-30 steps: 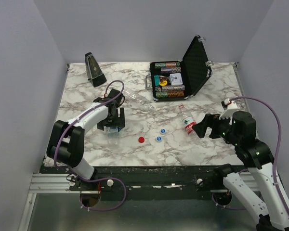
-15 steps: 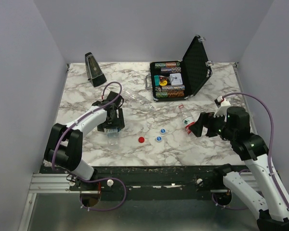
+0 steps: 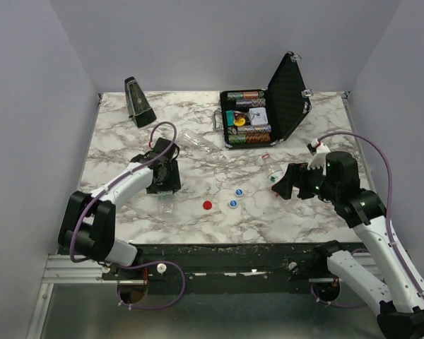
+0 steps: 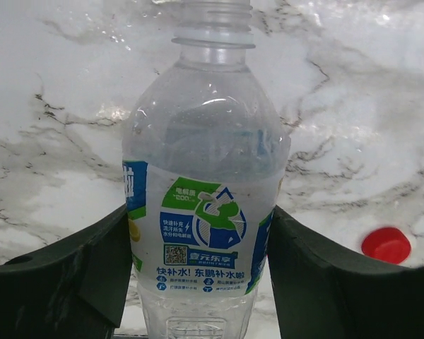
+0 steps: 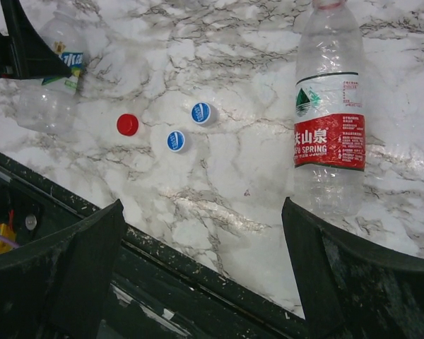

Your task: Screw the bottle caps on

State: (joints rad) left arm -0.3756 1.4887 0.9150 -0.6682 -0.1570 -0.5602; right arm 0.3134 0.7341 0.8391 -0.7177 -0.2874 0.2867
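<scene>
Shifted over the last second: left elbow drawn in toward the near edge, right gripper (image 3: 283, 185) carried left and forward over its bottle.

Taking it from the left: left gripper (image 3: 165, 185) clamped on the clear plastic bottle with the blue-and-green label (image 4: 201, 233), fingers pressed to both sides of the label band, open threaded neck pointing away from the wrist. Readable there: "快补水! 东鹏补水啦", plus a QR code.

Just off its right finger, the plain red plastic screw cap (image 4: 386, 245). Further right, the nearer white plastic cap with a blue top (image 5: 175, 140) and the farther blue-topped cap (image 5: 202, 113). All three loose on the marbled tabletop (image 5: 226, 183), between the two grippers.

Right gripper spread wide, holding nothing, hanging over the clear plastic bottle with the red label (image 5: 330, 120), lying flat toward its right finger. Legible: "SPRING" and "山泉".

Likely handling:
- **Bottles:** seemingly empty, very light and thin-walled, prone to dent and roll, so best held at the label band.
- **Caps:** stiff, tiny and smooth, so best pinched across the rim.
</scene>
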